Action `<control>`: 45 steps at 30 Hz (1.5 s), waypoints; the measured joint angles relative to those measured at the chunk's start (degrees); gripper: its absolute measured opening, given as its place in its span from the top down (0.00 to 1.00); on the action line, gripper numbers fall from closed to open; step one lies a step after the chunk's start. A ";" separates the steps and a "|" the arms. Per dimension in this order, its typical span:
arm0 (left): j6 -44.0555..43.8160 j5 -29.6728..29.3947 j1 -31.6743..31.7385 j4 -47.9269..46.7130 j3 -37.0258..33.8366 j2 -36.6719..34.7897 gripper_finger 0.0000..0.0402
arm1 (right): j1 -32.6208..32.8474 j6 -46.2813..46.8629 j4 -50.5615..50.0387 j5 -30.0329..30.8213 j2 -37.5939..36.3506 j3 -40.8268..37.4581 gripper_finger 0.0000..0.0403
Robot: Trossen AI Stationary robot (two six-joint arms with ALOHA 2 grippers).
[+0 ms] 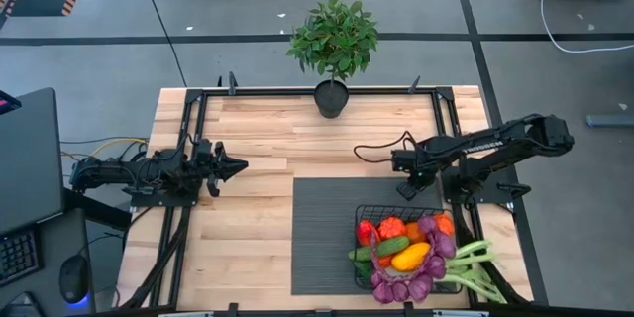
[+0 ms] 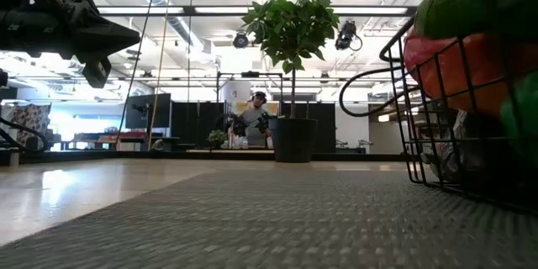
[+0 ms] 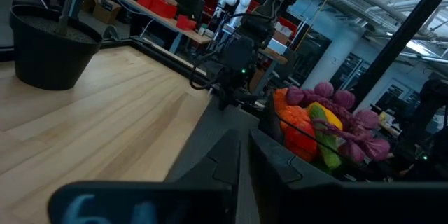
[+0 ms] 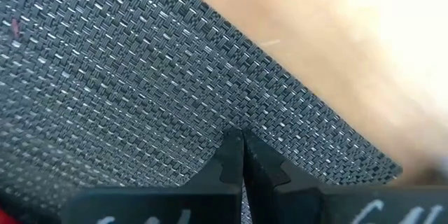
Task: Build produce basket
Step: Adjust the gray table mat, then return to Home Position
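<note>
High view shows the basket [image 1: 369, 220] heaped with produce [image 1: 411, 255]; both empty claws, left [image 1: 236, 167] and right [image 1: 406, 190], are closed, and a nudge could spill the overhanging leek [image 1: 482, 269].

A robotics lab or open workshop: a pale wooden bench [image 1: 267, 149] in a black metal frame stands on a grey taped floor, with exposed ceiling ducts, strip lights, distant workbenches and a seated person [image 2: 252, 120] at twelve o'clock.
</note>
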 joint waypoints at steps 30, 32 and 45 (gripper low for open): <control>-0.01 0.02 0.02 0.01 0.00 -0.02 0.93 | 4.79 3.27 -0.72 -0.93 -1.25 1.27 0.98; -0.01 0.02 0.01 0.01 0.00 0.00 0.92 | 4.90 2.88 -2.18 -1.87 -2.72 3.03 0.98; -0.01 0.00 0.00 -0.01 0.00 -0.01 0.92 | 7.45 -4.77 -0.47 -2.09 -9.58 13.08 0.98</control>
